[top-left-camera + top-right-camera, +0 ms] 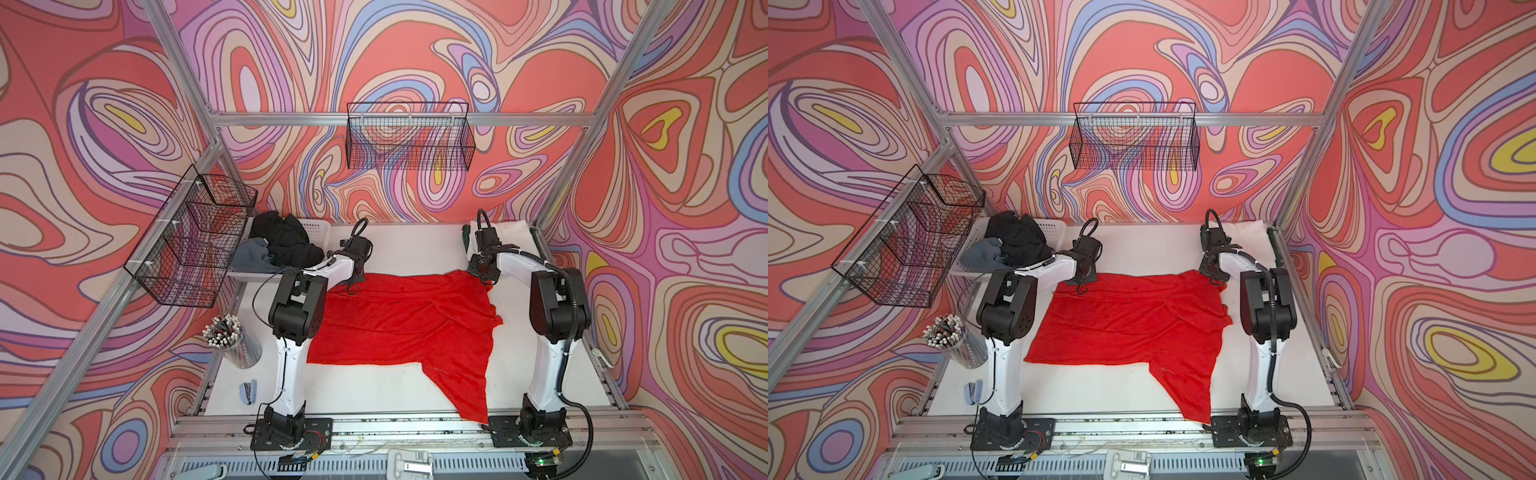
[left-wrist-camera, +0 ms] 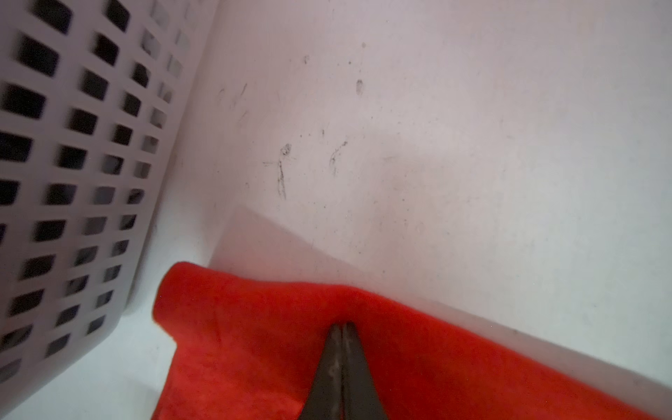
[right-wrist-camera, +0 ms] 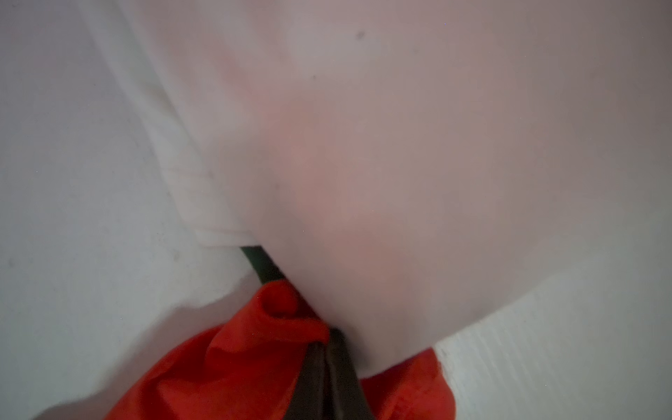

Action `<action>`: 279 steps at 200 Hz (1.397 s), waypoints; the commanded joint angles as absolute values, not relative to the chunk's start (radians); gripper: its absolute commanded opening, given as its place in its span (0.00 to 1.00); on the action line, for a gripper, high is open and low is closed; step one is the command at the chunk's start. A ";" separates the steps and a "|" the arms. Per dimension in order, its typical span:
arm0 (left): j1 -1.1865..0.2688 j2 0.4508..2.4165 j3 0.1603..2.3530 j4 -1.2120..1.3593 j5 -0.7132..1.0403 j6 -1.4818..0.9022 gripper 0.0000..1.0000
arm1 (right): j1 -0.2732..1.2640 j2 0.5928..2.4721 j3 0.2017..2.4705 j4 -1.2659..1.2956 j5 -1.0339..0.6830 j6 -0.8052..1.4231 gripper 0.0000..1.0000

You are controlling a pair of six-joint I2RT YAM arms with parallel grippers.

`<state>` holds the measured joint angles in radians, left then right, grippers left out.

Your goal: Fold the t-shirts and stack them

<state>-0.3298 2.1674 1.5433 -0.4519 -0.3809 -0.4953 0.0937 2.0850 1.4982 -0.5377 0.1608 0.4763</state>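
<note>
Folding from the far edge: the white tabletop (image 1: 374,390) carries the red t-shirt (image 1: 399,320), spread flat at centre, with one flap trailing to the near right rim. The left end effector (image 2: 342,327) and the right end effector (image 3: 327,336) are each pinched together on a far corner. Both corners should rise evenly, with the edge taut, then travel nearward over the shirt's own body. Clearance is tight far left beside the perforated basket (image 2: 72,182), and far right beside the folded white t-shirt (image 3: 363,145) and the dark green t-shirt (image 3: 260,262).
</note>
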 commanded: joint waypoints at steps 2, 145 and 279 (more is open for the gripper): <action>-0.314 2.188 1.543 -0.571 -0.406 -0.543 0.00 | 0.061 2.095 1.532 -0.511 0.182 0.487 0.00; -0.271 2.294 1.750 -0.725 -0.454 -0.570 0.00 | 0.023 2.206 1.694 -0.497 0.080 0.477 0.00; -0.365 1.706 1.230 -0.521 -0.332 -0.578 0.81 | 0.023 1.631 1.186 -0.576 -0.090 0.518 0.87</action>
